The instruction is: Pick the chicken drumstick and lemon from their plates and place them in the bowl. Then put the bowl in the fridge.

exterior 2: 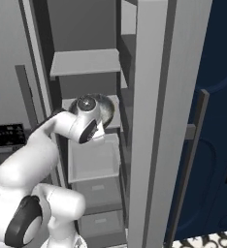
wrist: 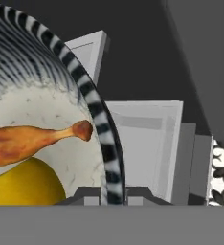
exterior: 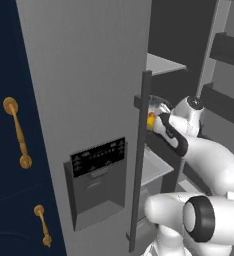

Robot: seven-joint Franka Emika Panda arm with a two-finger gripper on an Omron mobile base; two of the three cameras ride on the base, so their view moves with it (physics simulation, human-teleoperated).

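Observation:
The black-and-white striped bowl holds the orange-brown chicken drumstick and the yellow lemon on its speckled inside. My gripper is shut on the bowl's rim, one fingertip on each side of it. The arm reaches into the open fridge, and the bowl sits at the height of a middle shelf, partly hidden behind my hand. Behind the door handle, the bowl and a bit of lemon peek out. Whether the bowl rests on the shelf I cannot tell. The plates are out of view.
The fridge door with its dispenser panel and long dark handle stands close on the left. Inside are an upper shelf and pale drawers below. Navy cabinets with brass handles flank the fridge.

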